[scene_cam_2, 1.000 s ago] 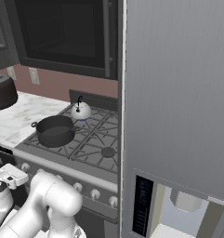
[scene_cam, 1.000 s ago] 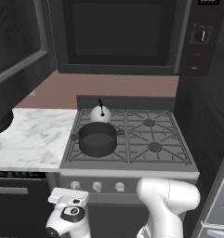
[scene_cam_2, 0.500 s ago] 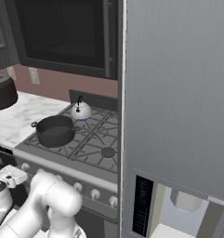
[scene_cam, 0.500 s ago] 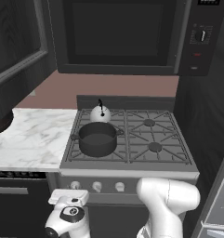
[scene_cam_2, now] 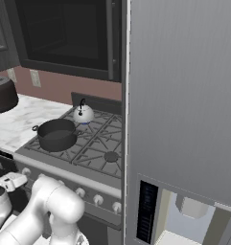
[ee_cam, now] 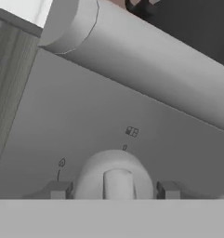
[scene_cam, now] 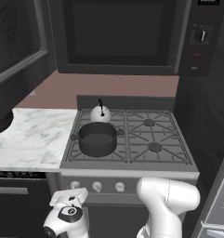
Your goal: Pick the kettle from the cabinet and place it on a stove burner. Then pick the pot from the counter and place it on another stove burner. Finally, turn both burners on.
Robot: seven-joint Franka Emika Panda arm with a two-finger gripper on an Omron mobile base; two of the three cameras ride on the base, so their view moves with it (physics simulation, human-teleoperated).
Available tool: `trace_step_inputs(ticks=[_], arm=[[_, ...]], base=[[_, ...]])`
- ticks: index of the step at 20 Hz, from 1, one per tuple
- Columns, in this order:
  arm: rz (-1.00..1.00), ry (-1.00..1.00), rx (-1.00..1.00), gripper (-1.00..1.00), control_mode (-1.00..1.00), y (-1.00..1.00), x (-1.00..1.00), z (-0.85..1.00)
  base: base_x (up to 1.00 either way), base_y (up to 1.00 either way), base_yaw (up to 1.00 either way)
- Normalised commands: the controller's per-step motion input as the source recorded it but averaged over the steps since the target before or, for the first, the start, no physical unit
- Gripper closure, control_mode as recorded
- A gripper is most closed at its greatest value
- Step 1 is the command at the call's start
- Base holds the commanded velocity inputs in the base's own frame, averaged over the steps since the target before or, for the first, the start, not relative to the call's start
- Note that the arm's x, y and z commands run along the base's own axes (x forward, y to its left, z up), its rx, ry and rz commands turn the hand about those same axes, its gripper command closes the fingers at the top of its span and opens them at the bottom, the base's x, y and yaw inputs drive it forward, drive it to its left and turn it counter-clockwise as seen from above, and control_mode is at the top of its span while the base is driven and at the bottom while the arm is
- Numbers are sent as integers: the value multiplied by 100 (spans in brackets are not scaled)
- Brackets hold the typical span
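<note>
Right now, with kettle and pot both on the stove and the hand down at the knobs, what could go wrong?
1. The gripper straddles one silver knob with jaws open. If they close off-centre, the fingers may slip instead of turning it.
2. The knobs look alike. This one may not feed a burner under the pot or the kettle, so an empty burner could light.
3. The pot and kettle sit close together; the pot's rim may nudge the kettle if bumped.

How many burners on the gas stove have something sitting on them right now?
2. The squat dark grey pot sits on the front-left burner, and the small shiny white dome-shaped kettle on the back-left burner behind it. Both right-hand burners are bare.
</note>
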Motion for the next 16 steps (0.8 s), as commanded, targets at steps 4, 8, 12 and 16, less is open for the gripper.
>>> trace_step_inputs(ticks=[4, 8, 12, 16], arm=[[0, 10, -18, 100, -100, 0, 0, 0], [0, 9, -18, 100, -100, 0, 0, 0], [0, 9, -17, 100, -100, 0, 0, 0], [0, 9, -16, 100, -100, 0, 0, 0]], base=[[0, 0, 0], [0, 0, 0], [0, 0, 0], [0, 0, 0]])
